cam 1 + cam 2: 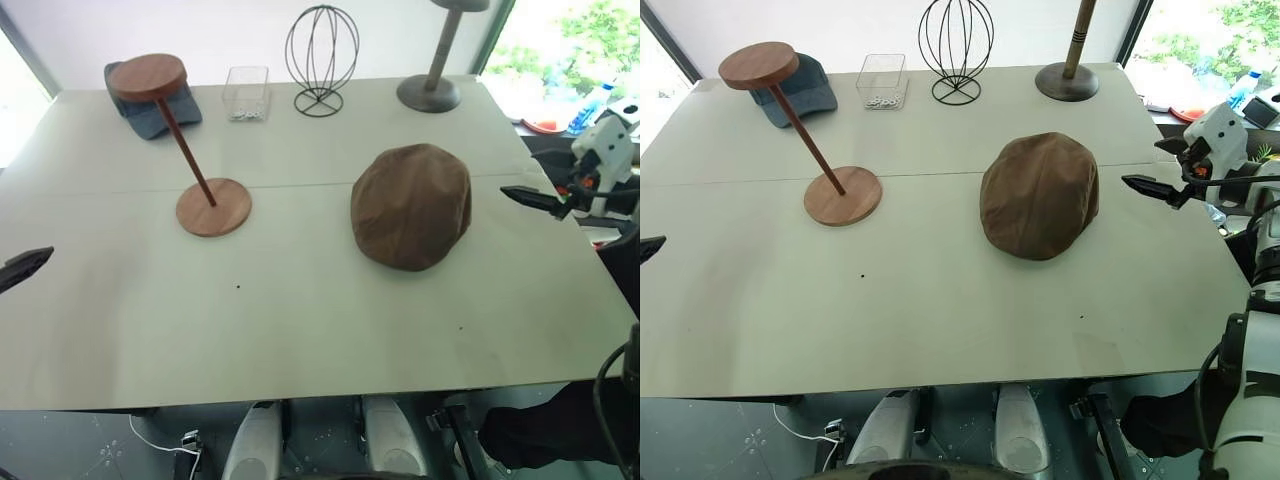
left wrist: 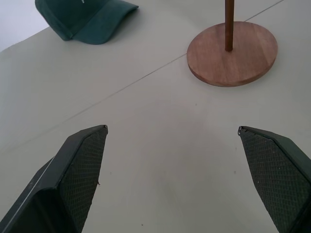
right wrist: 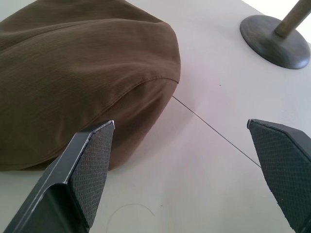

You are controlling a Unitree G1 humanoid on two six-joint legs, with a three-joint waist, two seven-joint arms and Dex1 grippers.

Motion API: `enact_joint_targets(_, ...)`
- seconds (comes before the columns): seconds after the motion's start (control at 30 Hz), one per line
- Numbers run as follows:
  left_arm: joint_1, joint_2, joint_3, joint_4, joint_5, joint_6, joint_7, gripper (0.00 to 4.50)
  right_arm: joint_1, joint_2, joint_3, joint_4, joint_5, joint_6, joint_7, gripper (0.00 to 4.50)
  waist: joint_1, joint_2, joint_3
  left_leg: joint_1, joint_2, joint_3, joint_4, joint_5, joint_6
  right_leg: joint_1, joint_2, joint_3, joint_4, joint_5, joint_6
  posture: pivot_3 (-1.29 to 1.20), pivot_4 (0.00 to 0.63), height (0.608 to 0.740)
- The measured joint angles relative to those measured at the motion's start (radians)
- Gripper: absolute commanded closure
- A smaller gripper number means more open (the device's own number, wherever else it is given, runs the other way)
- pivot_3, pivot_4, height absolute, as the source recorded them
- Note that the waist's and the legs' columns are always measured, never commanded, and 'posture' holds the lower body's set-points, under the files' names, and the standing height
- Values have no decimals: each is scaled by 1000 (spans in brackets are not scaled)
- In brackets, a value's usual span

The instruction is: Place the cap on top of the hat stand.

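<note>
Right wrist view has the right gripper (image 3: 182, 170) with jaws spread wide and nothing in them, sitting just beside the edge of the cap (image 3: 82, 73). Left gripper (image 2: 172, 177) is released too, aimed toward the hat stand (image 1: 190, 150), which stands bare. The cap lies flat on the tabletop (image 1: 300, 330), well apart from the stand. So basically nothing's done yet: grab, lift and place are all left.
</note>
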Motion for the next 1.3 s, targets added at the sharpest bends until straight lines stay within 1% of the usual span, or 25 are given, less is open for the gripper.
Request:
enact_joint_targets(0.5, -52, 0, -43, 34, -1, -15, -6, 0, -15, -5, 0, 45, -19, -42, -15, 17, 0, 0, 0, 1, 0, 0, 1, 0, 0, 0, 0, 1, 3, 0, 0, 0, 150, 740)
enact_joint_targets(0.6, -85, 13, -52, 50, -9, 6, -13, 0, -30, -8, 0, 61, -21, -42, -21, 17, 0, 0, 0, 1, 0, 0, 2, 0, 0, 0, 0, 1, 4, 0, 0, 0, 150, 740)
enact_joint_targets(0.7, -184, 50, -87, 61, -68, 70, -25, 0, -36, -18, 2, 59, -41, -56, -56, 17, 4, 0, 0, 1, 0, 0, 3, 0, 0, 1, 0, 0, 5, 0, 0, 0, 150, 740)
enact_joint_targets(0.8, -309, 110, -133, 44, -178, 175, -58, 0, -37, -29, 3, 3, -58, -57, -71, 17, 2, 0, 0, 1, 0, 0, 4, 0, 0, 1, 0, 1, 6, 0, 1, 0, 150, 740)
enact_joint_targets(0.87, -372, 145, -174, 12, -247, 232, -90, 0, -27, -40, 1, -86, -56, -33, -69, 17, 1, 0, 0, 1, 0, 1, 4, 0, 0, 1, 0, 1, 7, 1, 3, 0, 150, 740)
enact_joint_targets(0.9, -407, 167, -205, -7, -289, 267, -113, 0, -5, -50, -1, -167, -51, -8, -66, 17, 0, 0, 0, 1, 0, 0, 4, 0, 0, 0, 0, 1, 8, 1, 5, 0, 150, 740)
enact_joint_targets(0.93, -452, 189, -247, -29, -340, 306, -143, 0, 37, -61, -13, -289, -31, 35, -64, 17, 0, 0, 0, 2, 0, 0, 3, 0, 0, 0, 0, 1, 11, 0, 7, 0, 150, 740)
enact_joint_targets(0.97, -478, 199, -273, -39, -366, 325, -163, 0, 68, -65, -22, -361, -17, 64, -61, 17, 0, 0, 0, 2, 0, 0, 3, 0, 0, -1, 1, 1, 13, 0, 7, 0, 150, 740)
enact_joint_targets(1.0, -520, 219, -319, -53, -407, 354, -199, 0, 134, -75, -39, -497, 8, 120, -64, 17, 2, 0, 0, 3, 0, -1, 3, 0, 0, -1, 1, 1, 15, 0, 7, 0, 150, 740)
enact_joint_targets(1.07, -577, 251, -388, -66, -454, 383, -257, 0, 232, -77, -59, -689, 46, 209, -72, 17, 3, 1, 0, 3, 0, -3, 3, 0, 0, -1, 2, 1, 16, -1, 7, 0, 150, 740)
enact_joint_targets(1.17, -648, 292, -502, -91, -481, 391, -362, 0, 404, -75, -94, -996, 102, 353, -110, 17, 3, 1, 0, 3, 0, -3, 4, 1, 0, -1, 3, 1, 17, -1, 6, 0, 150, 740)
enact_joint_targets(1.23, -685, 294, -580, -102, -478, 372, -426, 0, 505, -64, -113, -1195, 138, 446, -150, 17, 4, 1, 0, 3, 0, -3, 5, 1, 0, -1, 3, 1, 16, -3, 3, 0, 150, 740)
enact_joint_targets(1.3, -766, 281, -687, -100, -459, 360, -485, 0, 598, -27, -124, -1397, 159, 534, -216, 17, 8, 0, 0, 2, 0, -3, 8, 1, 0, 0, 3, 1, 16, -4, 2, 0, 150, 740)
